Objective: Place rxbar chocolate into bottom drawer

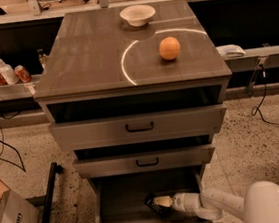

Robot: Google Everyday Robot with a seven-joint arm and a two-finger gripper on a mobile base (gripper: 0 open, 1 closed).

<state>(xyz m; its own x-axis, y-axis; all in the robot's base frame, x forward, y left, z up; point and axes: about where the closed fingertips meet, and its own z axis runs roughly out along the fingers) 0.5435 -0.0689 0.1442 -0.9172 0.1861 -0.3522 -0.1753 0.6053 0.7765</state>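
Gripper by flat black rxbar chocolate, bottom drawer.

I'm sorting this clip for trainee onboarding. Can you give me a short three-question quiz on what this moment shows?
1. True or false: the gripper is down inside the bottom drawer.
2. What lies on the cabinet top besides the white bowl? A) a banana B) an orange fruit C) a sponge
3. Fill in: the dark rxbar chocolate lies at the tip of the ____.

Key: 1 true; 2 B; 3 gripper.
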